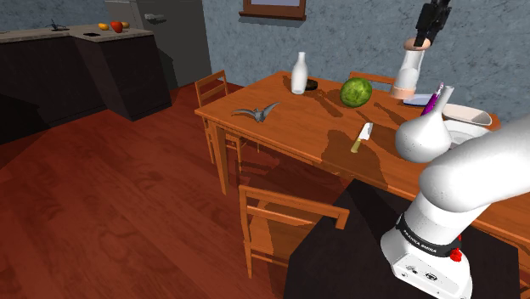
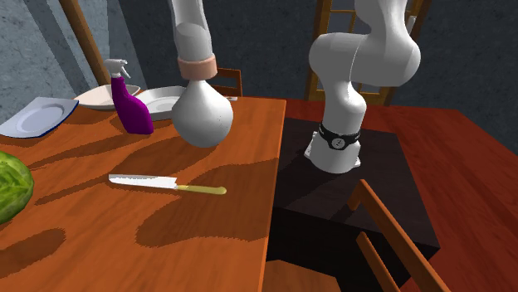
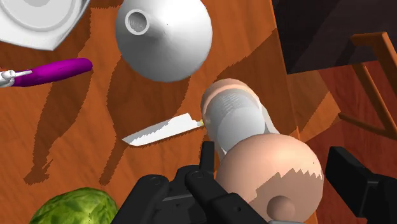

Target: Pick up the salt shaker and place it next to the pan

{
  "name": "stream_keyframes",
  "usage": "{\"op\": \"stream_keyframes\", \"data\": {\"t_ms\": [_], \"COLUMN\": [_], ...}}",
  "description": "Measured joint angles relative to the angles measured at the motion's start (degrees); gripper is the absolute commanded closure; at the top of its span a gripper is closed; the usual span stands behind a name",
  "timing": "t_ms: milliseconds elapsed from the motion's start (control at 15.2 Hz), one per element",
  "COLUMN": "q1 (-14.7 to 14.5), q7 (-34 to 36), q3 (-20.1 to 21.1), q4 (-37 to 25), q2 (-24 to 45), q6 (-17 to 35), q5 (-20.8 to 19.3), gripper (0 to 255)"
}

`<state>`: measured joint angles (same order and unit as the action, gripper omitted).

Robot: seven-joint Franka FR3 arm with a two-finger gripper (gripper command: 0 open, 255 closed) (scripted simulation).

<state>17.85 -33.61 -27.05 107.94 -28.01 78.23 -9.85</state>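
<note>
Pincer clamped on salt shaker top; shaker hangs beneath it, above table.

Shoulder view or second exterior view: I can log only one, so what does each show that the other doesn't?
Shoulder view adds the gripper clasping the salt shaker by its top, a white bottle, a grey tool and a kitchen counter. Second exterior view adds wooden chair backs behind the arm. Both share the shaker, knife, purple spray bottle, cabbage, white flask and table.
</note>
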Motion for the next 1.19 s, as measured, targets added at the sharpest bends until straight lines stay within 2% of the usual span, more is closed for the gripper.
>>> {"op": "stream_keyframes", "data": {"t_ms": [396, 924, 1188], "q1": [3.8, 8.6, 9.6], "q7": [-1.9, -7.3, -8.0], "q3": [0.8, -0.3, -1.1], "q4": [7.3, 11.4, 14.8], "q2": [-11.9, -23.7, -26.4], "q6": [-3.9, -10.6, -9.8], "q5": [-4.6, -10.4, -11.8], "gripper": [255, 255, 255]}}
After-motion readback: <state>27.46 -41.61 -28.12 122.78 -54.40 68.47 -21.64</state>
